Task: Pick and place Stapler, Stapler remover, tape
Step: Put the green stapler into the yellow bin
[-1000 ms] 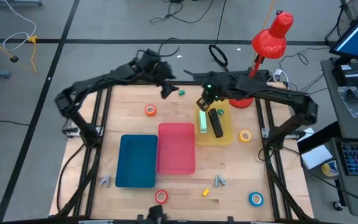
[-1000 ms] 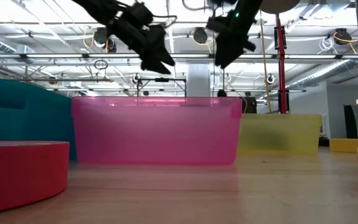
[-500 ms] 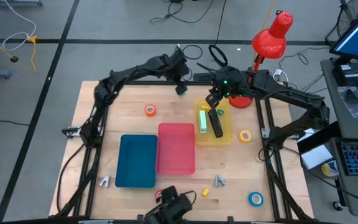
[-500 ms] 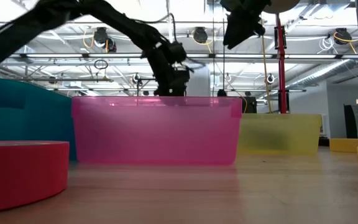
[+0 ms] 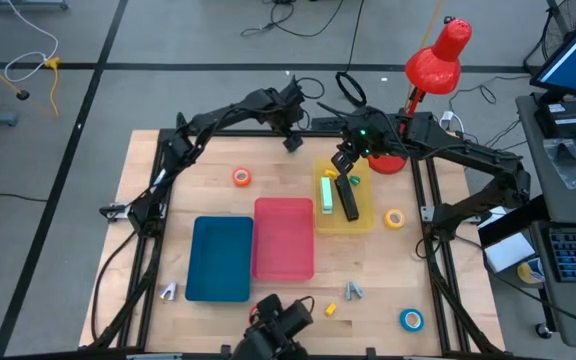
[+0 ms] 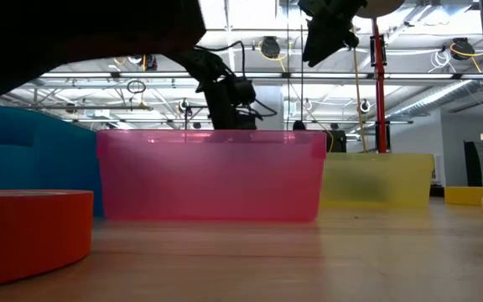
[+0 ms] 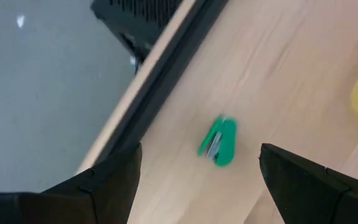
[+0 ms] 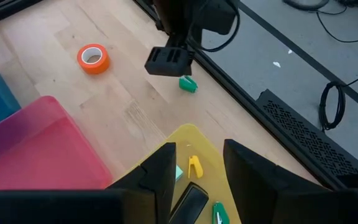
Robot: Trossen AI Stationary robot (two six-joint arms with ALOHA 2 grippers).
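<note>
A small green piece [image 7: 218, 142], a stapler or a staple remover, lies flat on the wood near the table's far edge. My left gripper [image 7: 201, 155] hangs over it, open, with a finger on either side and clear of it; in the high view that gripper [image 5: 293, 142] hides it. My right gripper [image 5: 345, 160] hovers open above the yellow bin [image 5: 365, 212], which holds a black stapler [image 5: 349, 199] and a light green one [image 5: 326, 192]. Tape rolls lie flat on the table: orange [image 5: 241, 177], yellow [image 5: 395, 219], blue [image 5: 411, 319] and red [image 6: 23, 235].
A pink bin [image 5: 284, 238] and a blue bin [image 5: 219, 258] stand side by side mid-table. Small grey pieces [image 5: 170, 290] [image 5: 354, 290] and a yellow one [image 5: 331, 309] lie near the front edge. A red lamp [image 5: 436, 58] stands at the far right corner.
My left gripper has swung out toward the table's far edge and down over the green piece, tipping to point more steeply down; its fingers stay open. My right gripper has risen a little above the yellow bin and then held still.
</note>
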